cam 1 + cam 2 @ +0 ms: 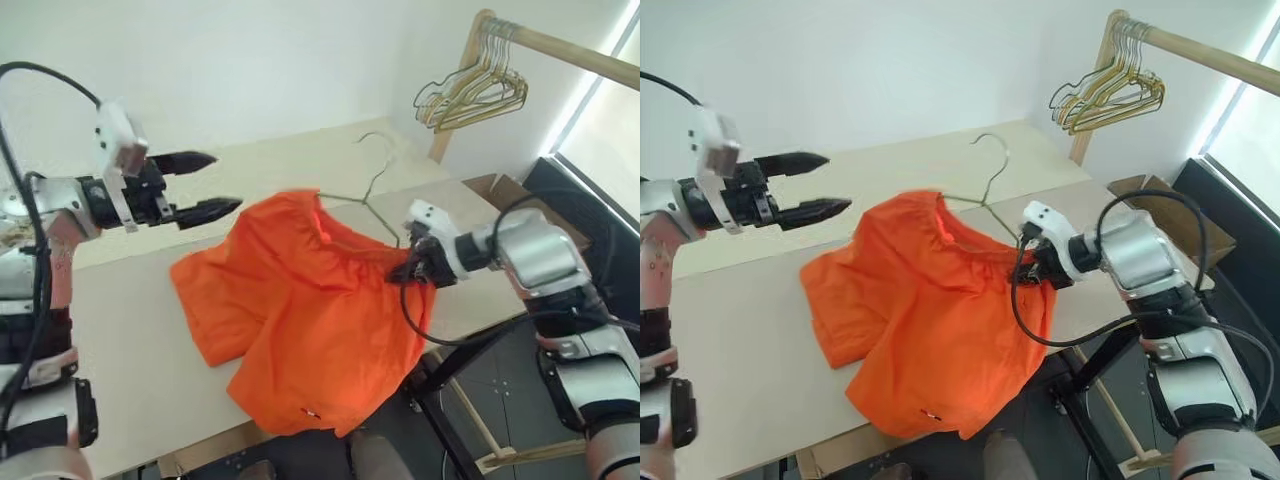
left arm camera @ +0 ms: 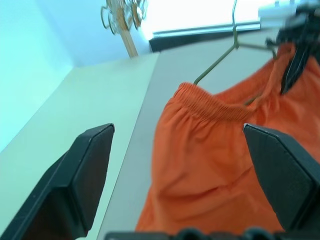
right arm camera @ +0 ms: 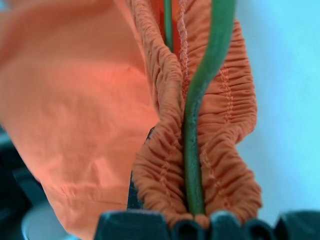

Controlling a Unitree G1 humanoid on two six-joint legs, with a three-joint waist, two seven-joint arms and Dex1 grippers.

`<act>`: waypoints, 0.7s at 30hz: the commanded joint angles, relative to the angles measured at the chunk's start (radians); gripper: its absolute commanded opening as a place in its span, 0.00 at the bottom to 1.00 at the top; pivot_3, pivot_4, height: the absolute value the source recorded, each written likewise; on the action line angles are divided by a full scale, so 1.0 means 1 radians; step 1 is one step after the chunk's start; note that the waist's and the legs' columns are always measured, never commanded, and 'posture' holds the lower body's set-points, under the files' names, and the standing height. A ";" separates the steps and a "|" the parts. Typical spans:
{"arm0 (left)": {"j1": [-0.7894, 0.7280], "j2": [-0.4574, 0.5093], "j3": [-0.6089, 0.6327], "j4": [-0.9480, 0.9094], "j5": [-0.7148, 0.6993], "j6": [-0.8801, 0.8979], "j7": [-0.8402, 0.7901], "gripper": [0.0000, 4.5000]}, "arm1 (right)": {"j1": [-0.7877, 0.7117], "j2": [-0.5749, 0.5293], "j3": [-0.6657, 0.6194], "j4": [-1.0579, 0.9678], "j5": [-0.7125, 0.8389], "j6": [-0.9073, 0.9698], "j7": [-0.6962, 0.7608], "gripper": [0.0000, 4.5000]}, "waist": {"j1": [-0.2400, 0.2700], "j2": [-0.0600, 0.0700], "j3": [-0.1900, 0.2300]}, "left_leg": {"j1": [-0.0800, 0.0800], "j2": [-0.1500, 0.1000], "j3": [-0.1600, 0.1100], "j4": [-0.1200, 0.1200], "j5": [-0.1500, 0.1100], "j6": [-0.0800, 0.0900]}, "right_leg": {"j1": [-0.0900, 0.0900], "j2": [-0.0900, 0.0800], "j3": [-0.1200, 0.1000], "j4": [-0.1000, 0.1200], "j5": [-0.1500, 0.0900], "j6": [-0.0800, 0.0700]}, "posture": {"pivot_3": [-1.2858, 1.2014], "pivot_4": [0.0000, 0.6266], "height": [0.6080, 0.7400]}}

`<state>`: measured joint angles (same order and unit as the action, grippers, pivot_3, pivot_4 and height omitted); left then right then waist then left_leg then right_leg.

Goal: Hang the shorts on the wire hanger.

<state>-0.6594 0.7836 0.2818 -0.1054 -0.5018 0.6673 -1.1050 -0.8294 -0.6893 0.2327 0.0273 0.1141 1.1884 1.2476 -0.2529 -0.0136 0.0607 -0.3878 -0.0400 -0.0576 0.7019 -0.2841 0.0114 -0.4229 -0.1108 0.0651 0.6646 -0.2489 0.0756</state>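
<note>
Bright orange cloth shorts (image 1: pixel 300 320) drape over the beige desk (image 1: pixel 130 370), threaded by the thin grey wire hanger (image 1: pixel 378 185). Right pincer (image 1: pixel 412 268) clamps waistband and wire together. Left pincer (image 1: pixel 205 185) hovers spread, empty, left of the shorts.

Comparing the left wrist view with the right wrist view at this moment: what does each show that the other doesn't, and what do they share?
Left wrist view alone: the open left gripper with its two fingers wide apart and off the cloth, the table, the bunched hangers on a rail, and the right gripper at the waistband's far end.

Right wrist view alone: a close look at the gathered waistband bunched around the wire, both pinched together in that gripper.

Shared: the orange shorts and the wire hanger running into the waistband.
</note>
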 commanded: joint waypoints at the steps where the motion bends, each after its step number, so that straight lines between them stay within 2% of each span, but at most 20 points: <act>1: 0.029 -0.062 0.098 -0.187 -0.192 0.151 0.137 0.99 | 0.039 -0.004 -0.196 -0.122 0.019 0.198 -0.169 0.00 | 0.009 0.000 0.000 | 0.000 0.000 0.000 0.000 0.000 0.000 | 0.000 0.000 0.000 0.000 0.000 0.000 | 0.44 0.07 1.00; 5: 0.001 -0.195 0.119 -0.269 -0.347 0.229 0.317 0.99 | 0.064 0.073 -0.363 -0.188 -0.029 0.404 -0.385 0.00 | 0.019 0.000 0.000 | 0.001 0.000 0.000 0.000 0.000 0.000 | 0.001 -0.001 0.001 -0.001 0.000 0.000 | 0.42 0.08 1.00; 11: -0.029 -0.291 0.083 -0.305 -0.435 0.218 0.453 0.99 | 0.120 0.140 -0.516 -0.245 -0.004 0.426 -0.589 0.00 | -0.003 0.001 0.000 | 0.001 -0.001 0.001 -0.001 0.000 0.000 | 0.002 -0.001 0.001 -0.001 0.000 0.000 | 0.39 0.09 1.00; 17: -0.046 -0.299 0.048 -0.298 -0.465 0.191 0.478 0.99 | 0.102 0.184 -0.648 -0.259 0.005 0.426 -0.795 0.00 | -0.062 0.001 -0.001 | 0.001 -0.002 0.002 -0.001 0.000 0.001 | 0.003 -0.001 0.002 -0.001 0.000 0.000 | 0.38 0.10 1.00; 21: -0.067 -0.281 0.033 -0.268 -0.454 0.170 0.468 0.99 | -0.016 0.251 -0.768 -0.193 -0.043 0.426 -0.966 0.00 | -0.109 0.001 -0.001 | 0.003 -0.001 0.004 -0.002 0.000 0.001 | 0.005 -0.001 0.003 -0.002 0.000 0.000 | 0.38 0.10 1.00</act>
<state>-0.6943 0.4844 0.3110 -0.3729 -0.9457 0.8703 -0.6333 -0.7808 -0.4392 -0.4770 -0.1538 0.0831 1.6066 0.3443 -0.3622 -0.0122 0.0600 -0.3836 -0.0416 -0.0536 0.7001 -0.2846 0.0122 -0.4164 -0.1116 0.0688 0.6628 -0.2487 0.0759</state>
